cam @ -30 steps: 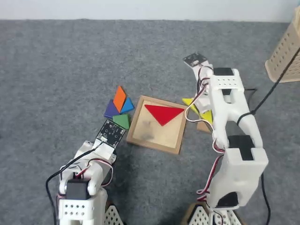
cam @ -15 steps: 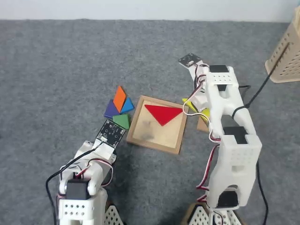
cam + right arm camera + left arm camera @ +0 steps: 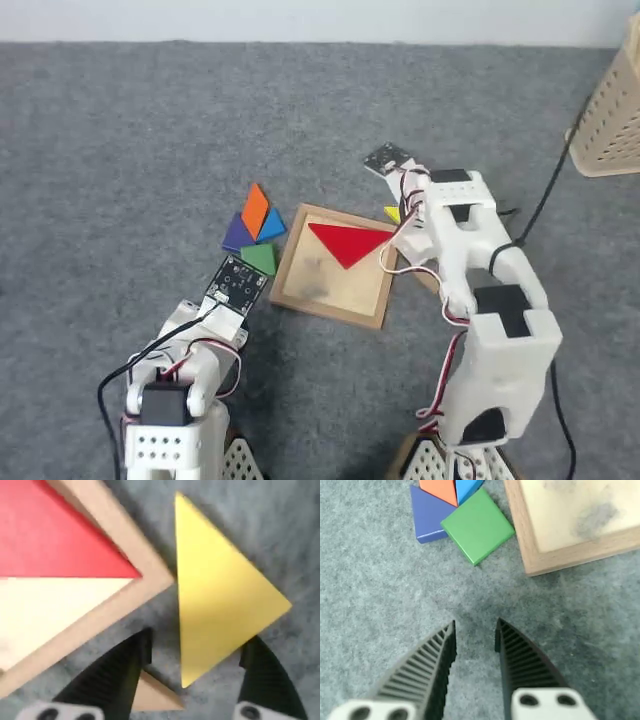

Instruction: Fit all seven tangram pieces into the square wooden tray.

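On the grey carpet (image 3: 120, 150), the yellow triangle (image 3: 215, 605) lies just right of the wooden tray (image 3: 145, 577), between the spread fingers of the right claw (image 3: 197, 640), while the left claw (image 3: 475, 630) hangs part-open near the green square (image 3: 477, 526).

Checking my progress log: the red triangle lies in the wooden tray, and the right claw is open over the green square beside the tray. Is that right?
Not quite. The right wrist view shows the open right claw over the yellow triangle beside the tray. The rest holds: the red triangle lies in the wooden tray.
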`<state>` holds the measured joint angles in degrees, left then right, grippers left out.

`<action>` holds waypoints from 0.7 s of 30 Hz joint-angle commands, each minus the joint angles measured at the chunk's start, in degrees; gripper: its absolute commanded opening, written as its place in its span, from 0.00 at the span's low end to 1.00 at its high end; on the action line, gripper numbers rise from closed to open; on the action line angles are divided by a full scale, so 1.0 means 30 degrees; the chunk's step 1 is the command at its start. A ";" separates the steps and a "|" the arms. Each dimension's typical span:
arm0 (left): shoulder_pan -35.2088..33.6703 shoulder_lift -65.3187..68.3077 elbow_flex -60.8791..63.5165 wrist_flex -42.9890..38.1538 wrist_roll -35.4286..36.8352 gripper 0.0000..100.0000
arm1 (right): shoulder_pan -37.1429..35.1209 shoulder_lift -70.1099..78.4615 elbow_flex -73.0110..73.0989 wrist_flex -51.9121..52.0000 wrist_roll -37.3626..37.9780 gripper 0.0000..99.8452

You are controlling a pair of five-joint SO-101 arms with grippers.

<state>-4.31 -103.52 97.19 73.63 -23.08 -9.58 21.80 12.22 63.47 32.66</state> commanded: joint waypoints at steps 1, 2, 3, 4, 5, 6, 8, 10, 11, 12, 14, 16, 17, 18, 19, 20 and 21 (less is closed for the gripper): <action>-0.0088 -0.0410 -0.0220 -0.0029 0.0205 0.12 | -0.0249 -0.0747 0.0352 -0.0161 -0.0615 0.25; -0.0088 -0.0410 -0.0220 -0.0029 0.0205 0.12 | -0.0249 -0.0747 0.0352 -0.0190 -0.0850 0.24; -0.0088 -0.0410 -0.0220 -0.0029 0.0205 0.12 | -0.0249 -0.0777 0.0352 -0.0190 -0.0850 0.24; -0.0088 -0.0410 -0.0220 -0.0029 0.0205 0.12 | -0.0220 -0.0806 0.0322 -0.0190 -0.0879 0.24; -0.0088 -0.0410 -0.0220 -0.0029 0.0205 0.12 | -0.0161 -0.0952 0.0147 -0.0073 -0.0908 0.24; -0.0088 -0.0410 -0.0220 -0.0029 0.0205 0.12 | 0.0044 -0.1275 -0.0088 0.0190 -0.0938 0.25; -0.0088 -0.0410 -0.0220 -0.0029 0.0205 0.12 | 0.0571 -0.2125 -0.0791 0.0952 -0.0879 0.28; -0.0088 -0.0410 -0.0220 -0.0029 0.0205 0.12 | 0.1040 -0.2916 -0.1700 0.1656 -0.0821 0.28; -0.0088 -0.0410 -0.0220 -0.0029 0.0205 0.12 | 0.1158 -0.3209 -0.2256 0.1919 -0.0821 0.28; -0.0088 -0.0410 -0.0220 -0.0029 0.0205 0.12 | 0.1158 -0.3267 -0.2784 0.2125 -0.0645 0.28; -0.0088 -0.0410 -0.0220 -0.0029 0.0205 0.12 | 0.0894 -0.2916 -0.3663 0.2564 -0.0176 0.28; -0.0088 -0.0410 -0.0220 -0.0029 0.0205 0.12 | 0.0425 -0.2095 -0.4396 0.2769 -0.0059 0.29; -0.0088 -0.0410 -0.0220 -0.0029 0.0205 0.12 | 0.0220 -0.1626 -0.4747 0.2740 -0.0059 0.29; -0.0088 -0.0410 -0.0220 -0.0029 0.0205 0.12 | 0.0073 -0.1187 -0.5040 0.2623 -0.0059 0.29; -0.0088 -0.0410 -0.0220 -0.0029 0.0205 0.12 | -0.0103 -0.0718 -0.5392 0.2593 -0.0029 0.29; -0.0088 -0.0410 -0.0220 -0.0029 0.0205 0.12 | -0.0249 -0.0278 -0.5802 0.2593 0.0234 0.29; -0.0088 -0.0410 -0.0220 -0.0029 0.0205 0.12 | -0.0337 0.0103 -0.6125 0.2593 0.0762 0.30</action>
<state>-4.31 -103.52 97.19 73.63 -23.08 -9.14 21.63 -0.79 71.03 31.52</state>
